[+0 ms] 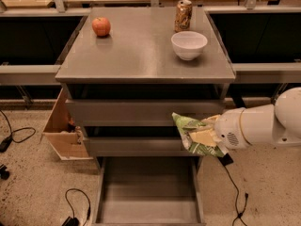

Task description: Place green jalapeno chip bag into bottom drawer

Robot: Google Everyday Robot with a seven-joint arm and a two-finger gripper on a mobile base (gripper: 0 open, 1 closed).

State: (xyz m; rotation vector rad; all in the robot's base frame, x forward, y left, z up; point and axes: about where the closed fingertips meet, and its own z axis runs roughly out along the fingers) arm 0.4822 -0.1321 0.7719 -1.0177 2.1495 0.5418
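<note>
The green jalapeno chip bag [194,134] is crinkled, green with pale print, and hangs in front of the middle drawer at the right. My gripper [209,136] is shut on the bag, with the white arm reaching in from the right edge. The bottom drawer [148,187] is pulled open below, a wide grey tray with a bare floor. The bag is above the drawer's right rear corner, well clear of its floor.
On the grey cabinet top [141,51] stand a red apple [101,26], a white bowl [189,44] and a brown can [183,15]. A wooden box [63,131] sits left of the cabinet. Cables [77,201] lie on the floor on both sides.
</note>
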